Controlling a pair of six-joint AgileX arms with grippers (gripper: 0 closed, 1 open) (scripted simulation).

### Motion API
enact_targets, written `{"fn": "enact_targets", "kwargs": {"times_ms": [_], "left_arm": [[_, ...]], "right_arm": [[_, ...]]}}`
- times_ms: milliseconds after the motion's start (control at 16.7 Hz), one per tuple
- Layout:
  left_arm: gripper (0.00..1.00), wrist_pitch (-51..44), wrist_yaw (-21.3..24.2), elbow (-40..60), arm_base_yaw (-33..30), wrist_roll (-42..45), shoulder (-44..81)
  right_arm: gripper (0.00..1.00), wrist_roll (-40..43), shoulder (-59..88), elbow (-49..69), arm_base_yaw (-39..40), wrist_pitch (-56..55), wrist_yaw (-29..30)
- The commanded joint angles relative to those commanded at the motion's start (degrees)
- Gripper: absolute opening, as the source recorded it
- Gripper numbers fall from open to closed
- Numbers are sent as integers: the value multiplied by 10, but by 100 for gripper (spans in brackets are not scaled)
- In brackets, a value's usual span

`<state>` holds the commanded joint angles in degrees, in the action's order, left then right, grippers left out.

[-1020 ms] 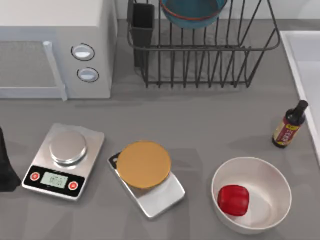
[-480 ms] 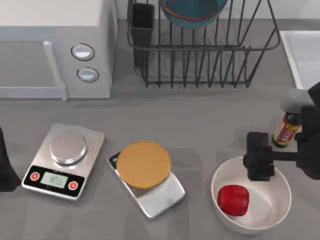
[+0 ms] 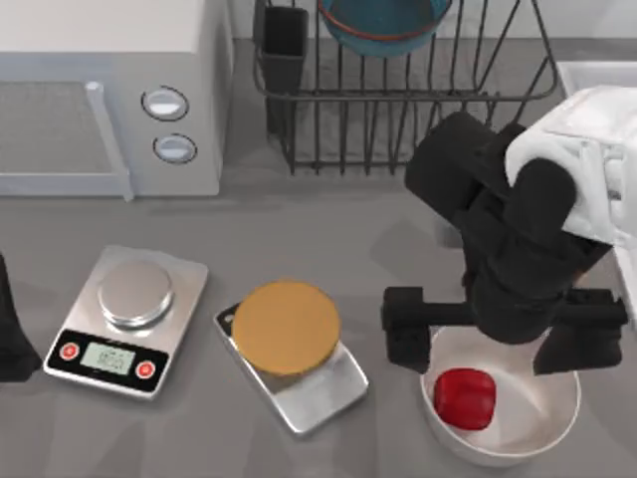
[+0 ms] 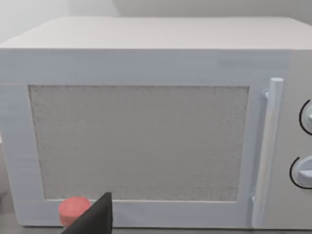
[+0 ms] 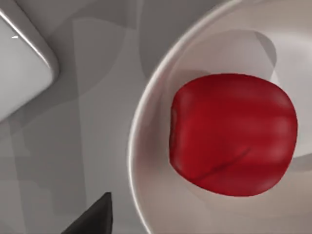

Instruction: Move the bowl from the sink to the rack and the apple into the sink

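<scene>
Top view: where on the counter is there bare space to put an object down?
Bare counter lies between the microwave and the two scales, and in front of the rack. Crowded: around the white bowl, under the right end effector.

A: Bowls — count?
B: Two. One teal-blue bowl (image 3: 383, 25), one white bowl (image 3: 518, 433).
A: Fruit?
B: One apple (image 3: 465, 398).
A: Scales?
B: Two — one steel scale with a round silver pan (image 3: 126, 321), one scale under an orange disc (image 3: 295, 351).
A: Appliances?
B: One microwave (image 3: 109, 95), with two knobs, upper knob (image 3: 164, 103) and lower knob (image 3: 175, 148), and one door handle (image 3: 107, 139).
A: Racks?
B: One black wire rack (image 3: 398, 110), with one utensil cup (image 3: 285, 50).
A: Basins?
B: One sink (image 3: 582, 75), edge only.
A: Arms over the tabletop (image 3: 299, 239)?
B: One right arm (image 3: 518, 249).
</scene>
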<state>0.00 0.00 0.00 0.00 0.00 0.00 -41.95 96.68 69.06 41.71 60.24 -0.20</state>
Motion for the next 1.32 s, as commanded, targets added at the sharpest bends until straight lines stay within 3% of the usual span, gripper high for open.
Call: {"fn": "enact_targets", "kwargs": {"times_ms": [600,1080,1320], "left_arm": [[100,0,0,0,0,0,0],[100,0,0,0,0,0,0],[100,0,0,0,0,0,0]], "right_arm": [[100,-5,31,14,-3,7,-1],[100,-2,104,-84,-6,-109,-38],[100,-6,129,-109,-3,-186,-20]]}}
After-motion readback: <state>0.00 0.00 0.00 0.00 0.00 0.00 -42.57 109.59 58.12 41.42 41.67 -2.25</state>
